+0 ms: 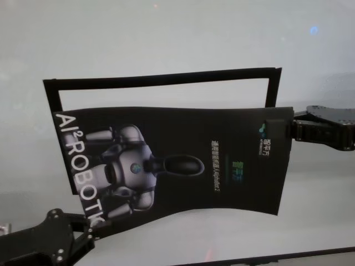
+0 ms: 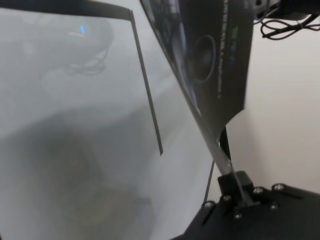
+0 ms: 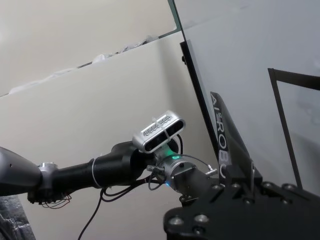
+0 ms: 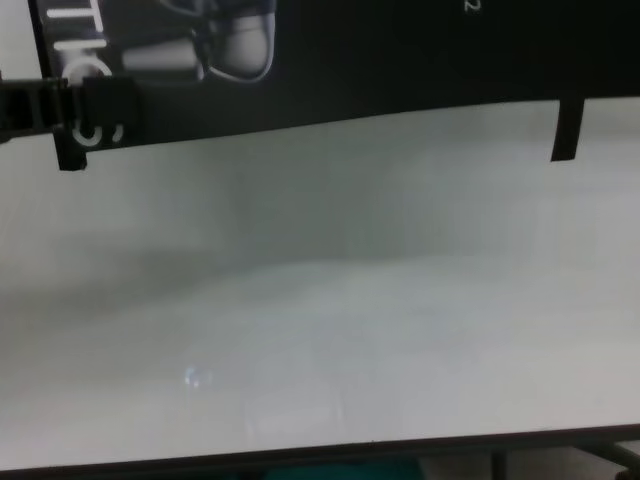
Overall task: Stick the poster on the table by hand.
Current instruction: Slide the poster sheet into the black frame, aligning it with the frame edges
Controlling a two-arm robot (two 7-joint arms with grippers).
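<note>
Poster (image 1: 183, 160): large, thin, glossy black sheet, roughly rectangular, printed with a grey-white robot figure and white lettering "AI²ROBOTIC" along one short side. It hangs bowed between the two arms, lifted off the table (image 1: 166, 39), its near long edge curving upward in the middle.

Left tool (image 1: 91, 221): black, blocky, bolted segments, at the poster's near left corner by the lettering. The left wrist view shows a thin finger (image 2: 231, 175) pressed along the sheet's edge, so it is clamped on the poster.

Right tool (image 1: 280, 128): black, ribbed, reaching in from the right at the poster's far right corner beside the small logo. Its fingers pinch the edge of the sheet; the right wrist view shows the clamp block (image 3: 240, 176) closed over the logo end seen edge-on.

Tape strips (image 1: 161, 80): narrow black bands lying flat on the table, forming a three-sided frame outline behind and left of the poster; the right-hand strip runs on beneath the poster.

Table: wide, plain white, matte with soft reflections, thin dark near edge (image 4: 300, 455). Broad bare surface shows in front of the poster and beyond the tape frame.
</note>
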